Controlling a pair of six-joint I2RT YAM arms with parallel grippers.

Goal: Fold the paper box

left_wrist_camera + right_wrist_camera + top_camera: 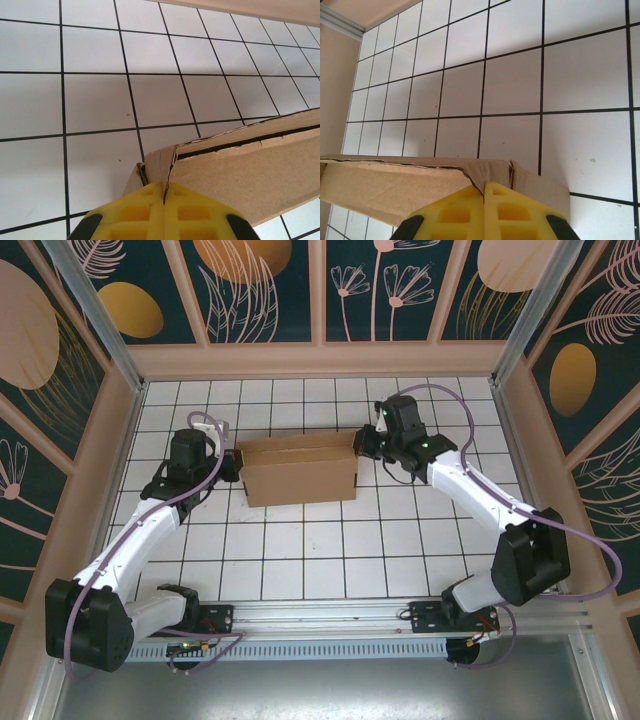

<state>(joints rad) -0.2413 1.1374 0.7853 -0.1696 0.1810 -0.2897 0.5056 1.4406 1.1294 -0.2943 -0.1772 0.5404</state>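
Brown paper box point(300, 475) on tiled table point(300, 550), left pincer point(164, 192) and right pincer point(484, 192) each tight on one end.

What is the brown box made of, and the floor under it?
The paper box looks like matte brown cardboard: its cut edges look rough and layered. The table seems smooth white tile or printed board, judging by its dark grid lines.

paper box point(300, 472): matt brown corrugated cardboard | table point(300, 560): smooth white tiles
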